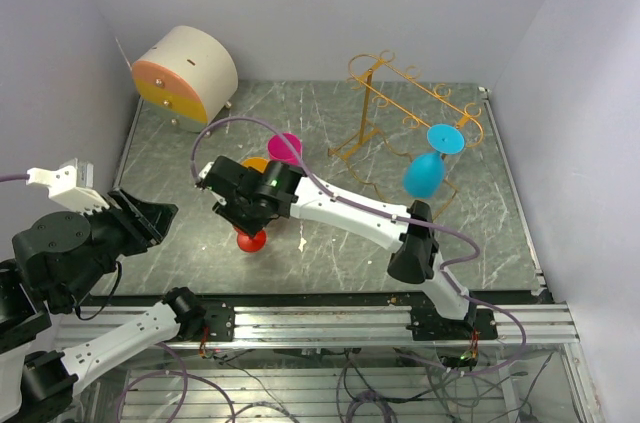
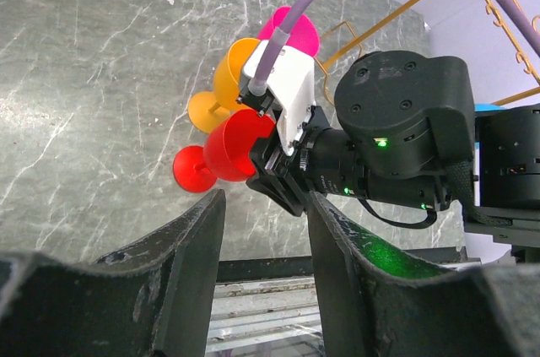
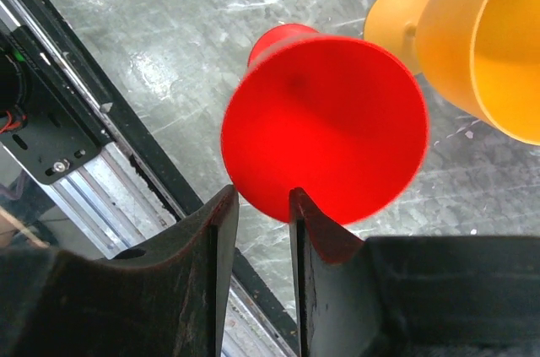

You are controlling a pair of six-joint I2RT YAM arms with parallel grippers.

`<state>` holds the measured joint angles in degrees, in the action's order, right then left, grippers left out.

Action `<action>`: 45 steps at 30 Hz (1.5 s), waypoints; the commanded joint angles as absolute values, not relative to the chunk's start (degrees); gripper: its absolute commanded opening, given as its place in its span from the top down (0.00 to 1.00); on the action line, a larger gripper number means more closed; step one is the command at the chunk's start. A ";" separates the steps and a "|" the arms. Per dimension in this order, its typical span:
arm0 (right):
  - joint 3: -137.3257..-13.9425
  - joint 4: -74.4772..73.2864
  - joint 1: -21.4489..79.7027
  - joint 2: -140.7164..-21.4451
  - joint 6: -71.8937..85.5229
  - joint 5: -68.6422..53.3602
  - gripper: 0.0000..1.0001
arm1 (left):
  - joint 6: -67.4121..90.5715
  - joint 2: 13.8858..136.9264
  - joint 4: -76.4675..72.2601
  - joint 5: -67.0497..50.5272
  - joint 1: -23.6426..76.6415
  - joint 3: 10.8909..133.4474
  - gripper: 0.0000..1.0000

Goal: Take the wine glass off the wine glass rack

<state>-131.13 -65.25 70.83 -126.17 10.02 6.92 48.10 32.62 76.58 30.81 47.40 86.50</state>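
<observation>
The red wine glass (image 3: 325, 125) stands on the marble table (image 1: 200, 233) just beside an orange wine glass (image 3: 481, 45), with the right gripper (image 3: 261, 198) narrowly parted astride its rim and the left gripper (image 2: 266, 201) half open and empty, while a cyan wine glass (image 1: 425, 173) hangs by its foot from the wine glass rack (image 1: 366, 113), likely light, stiff, slick plastic, best pinched at the bowl.

Gold metal rack (image 1: 418, 88) — matt red plastic glass (image 3: 325, 125)
</observation>
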 commanded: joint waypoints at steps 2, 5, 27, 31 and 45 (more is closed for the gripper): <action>-130.18 -62.35 70.76 -119.07 10.47 8.70 0.69 | 48.60 32.68 74.97 30.34 47.13 86.22 0.45; -129.20 -60.99 70.83 -116.12 11.16 10.23 0.69 | 48.35 32.95 74.16 29.96 47.16 86.07 0.45; -91.58 -41.49 70.67 -60.83 26.57 42.36 0.54 | 55.87 45.64 9.13 -3.30 47.23 62.59 0.39; -90.32 -43.46 70.68 -57.11 30.30 49.29 0.52 | 59.88 54.52 -1.90 -7.00 47.40 61.95 0.39; -89.43 -42.57 70.66 -52.22 28.65 67.80 0.50 | 61.52 78.41 -12.86 -12.28 51.00 76.52 0.40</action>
<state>-87.15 -42.22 70.72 -53.12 28.75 60.73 61.36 75.29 -6.24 -9.50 49.71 71.24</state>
